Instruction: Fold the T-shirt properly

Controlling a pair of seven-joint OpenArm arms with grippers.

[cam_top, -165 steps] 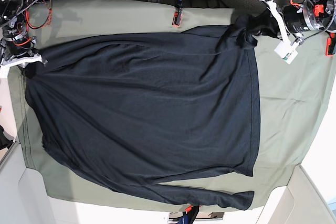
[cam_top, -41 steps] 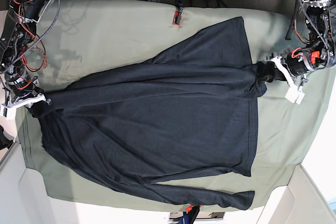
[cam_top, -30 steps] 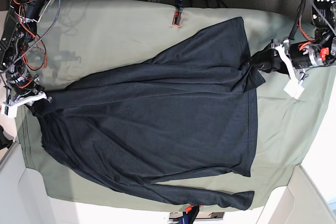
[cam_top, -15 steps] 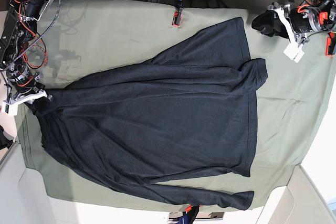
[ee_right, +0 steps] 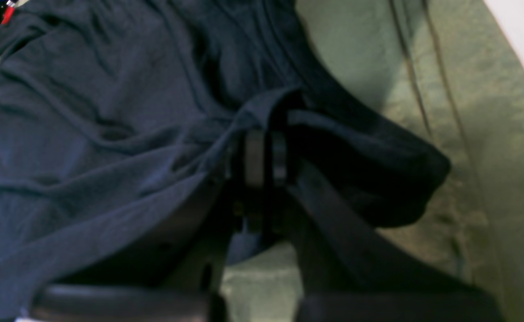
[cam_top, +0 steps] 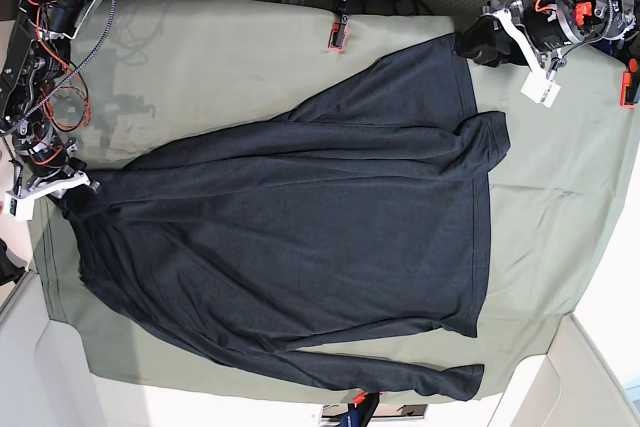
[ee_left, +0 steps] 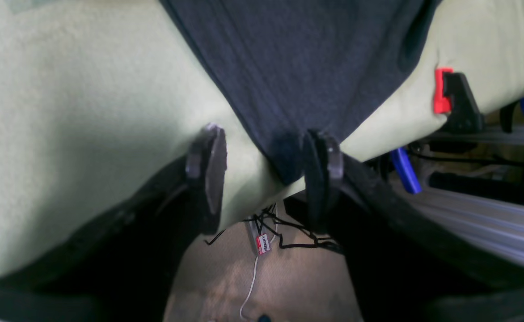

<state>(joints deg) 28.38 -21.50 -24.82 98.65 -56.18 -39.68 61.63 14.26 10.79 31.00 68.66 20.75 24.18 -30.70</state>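
The T-shirt (cam_top: 300, 237) lies spread across the sage-green cloth (cam_top: 560, 207), with one flap of dark fabric running up to a point at the far edge near the red clamp (cam_top: 336, 35).

The left gripper (ee_left: 262, 170) stands with its jaws apart around that fabric tip. In the left wrist view the tip sits against one pad, the other pad is clear of it. Nothing is clamped.

The right gripper (ee_right: 262, 156) is closed on a fold of the T-shirt at the opposite end, at the cloth's edge in the base view.

Risks from this position:

- If the left jaws close off-centre, they likely catch only the hem, and the thin knit can slip out under tension
- If they close too low, they may pinch the sage-green cloth together with the shirt and drag both
- The tip lies at the table edge. A pull in the wrong direction can sweep it off the surface
- Uneven pull between the two arms likely skews the fold line and bunches the fabric
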